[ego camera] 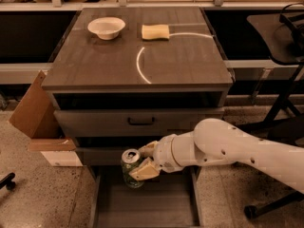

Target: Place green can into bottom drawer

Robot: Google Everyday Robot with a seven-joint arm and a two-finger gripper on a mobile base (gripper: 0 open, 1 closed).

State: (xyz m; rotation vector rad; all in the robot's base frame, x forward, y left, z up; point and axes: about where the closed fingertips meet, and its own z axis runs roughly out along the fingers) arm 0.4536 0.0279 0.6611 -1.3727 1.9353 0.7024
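You are holding the green can (131,167) in the pincer (145,159), whose 2 tan fingers (144,171) are closing on the can's side, 1 above and 1 below as the camera sees them.

1. Governing relation. The can is sitting at the pincer's tip, on the side toward the table's left edge, with the arm (228,146) reaching in from the right. Its long axis is running close to vertical, silver top up. It is hanging below and in front of the table's front edge, left of that edge's middle, over the rear left part of the bottom drawer (152,204). The can's base appears to be clear of the drawer floor, though contact cannot be ruled out from this view.

2. Judgement. The drawer is standing pulled out, so the coming move is calling for a straight descent and a release; the left drawer wall is lying near the can.

3. Surface. The drawer floor is showing flat, grey and bare. An upright can should stand on it.

4. Room. On the table (95,70), a white bowl (106,27) and a yellow sponge (155,32) are resting near the back edge, well apart from the work. A cardboard box (33,110) is leaning beside the front left corner.
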